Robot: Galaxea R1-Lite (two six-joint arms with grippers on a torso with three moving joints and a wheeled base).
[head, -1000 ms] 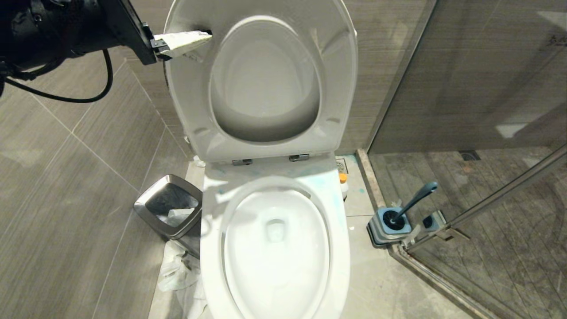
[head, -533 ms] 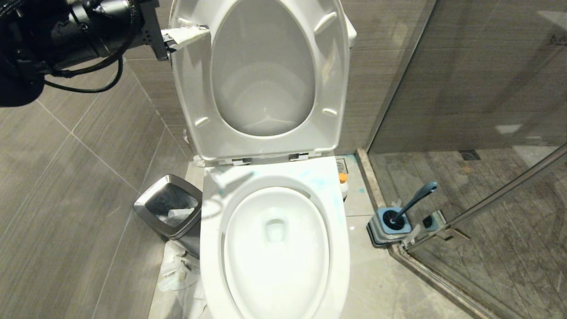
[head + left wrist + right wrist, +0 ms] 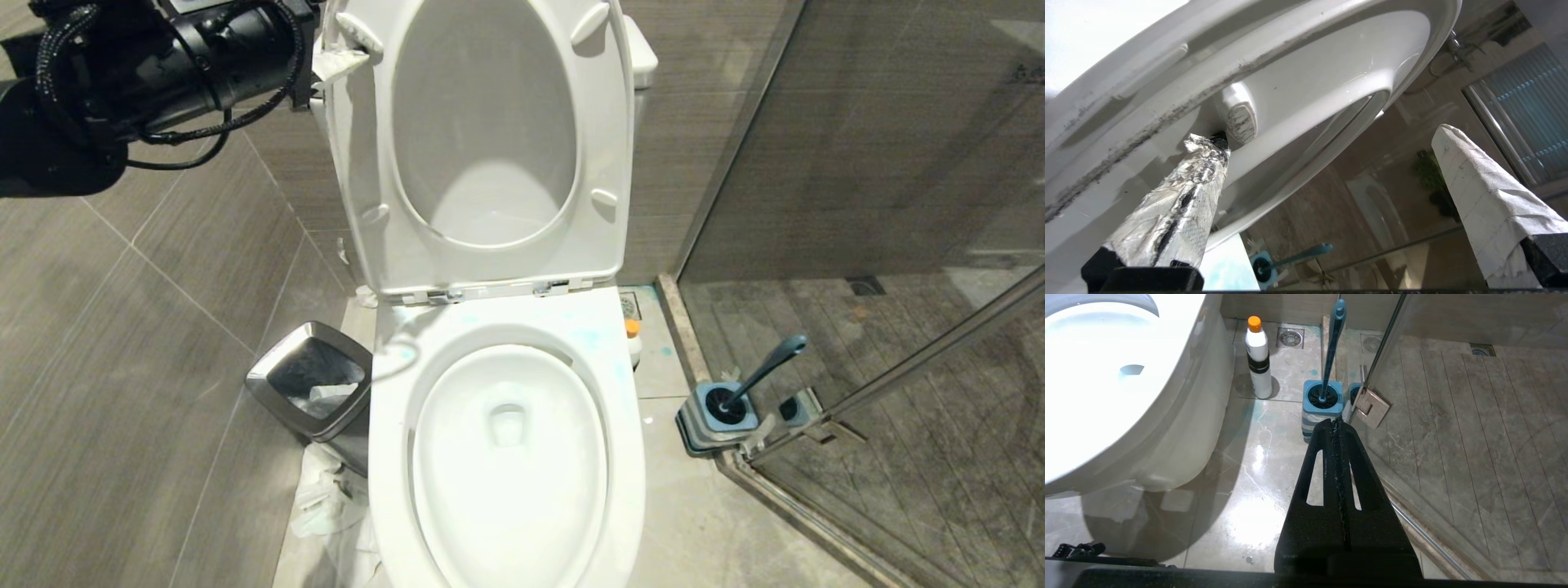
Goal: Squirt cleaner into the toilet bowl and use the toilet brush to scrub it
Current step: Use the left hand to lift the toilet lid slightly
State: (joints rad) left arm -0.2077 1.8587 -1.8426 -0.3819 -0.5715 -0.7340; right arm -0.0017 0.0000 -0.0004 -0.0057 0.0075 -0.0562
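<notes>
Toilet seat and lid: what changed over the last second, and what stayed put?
The left gripper, open, one wrapped finger against the seat, has pushed seat and lid back from a forward lean to nearly upright, moving back with them. Nothing gripped or released. The toilet bowl, toilet brush in its holder, and waste bin are unchanged.

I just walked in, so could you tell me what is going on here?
The left gripper, open, presses one wrapped finger against the raised toilet seat, upright over the bowl. The brush sits in its holder on the floor, with a bottle nearby. The right gripper hangs shut beside the bowl, idle.
</notes>
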